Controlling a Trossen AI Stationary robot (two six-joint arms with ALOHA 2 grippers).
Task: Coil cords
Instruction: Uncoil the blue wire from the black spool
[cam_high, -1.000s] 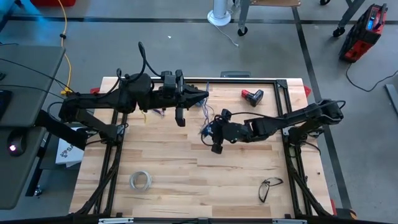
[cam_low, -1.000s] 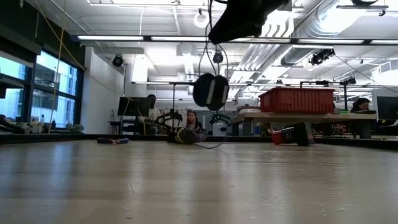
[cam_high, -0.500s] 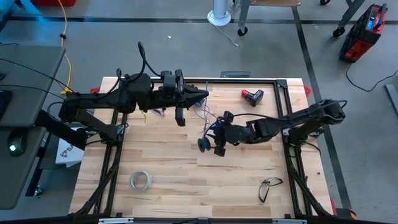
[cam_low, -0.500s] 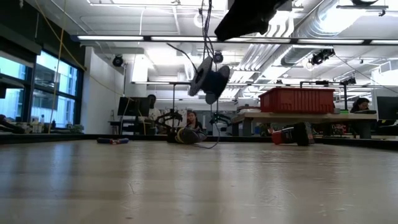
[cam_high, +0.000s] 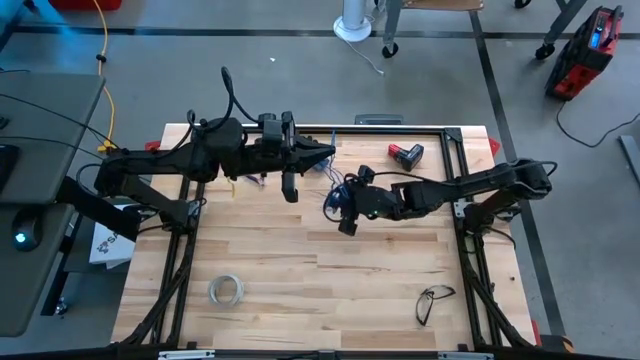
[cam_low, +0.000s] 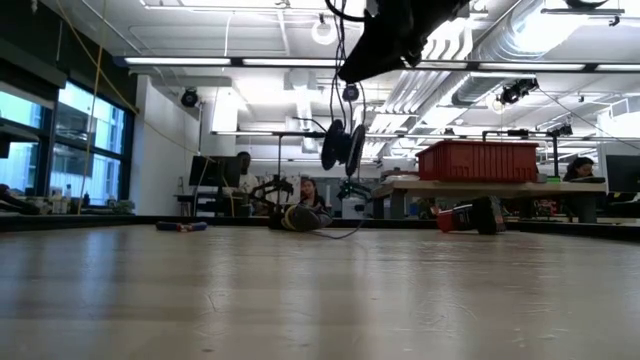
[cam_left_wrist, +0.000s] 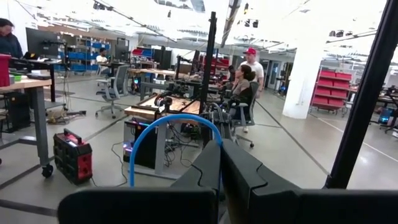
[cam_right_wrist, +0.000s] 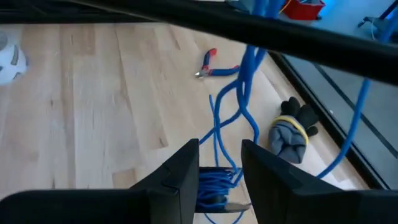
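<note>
With my right end effector part open above the spool, hanging above the tabletop at frame centre, and the left end effector pinched shut on the wire, I'd wind slowly, keeping tension even.

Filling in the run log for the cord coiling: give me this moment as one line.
right gripper: part open above spool, held above table | left gripper: shut, pinching wire | wire slack between grippers
</note>
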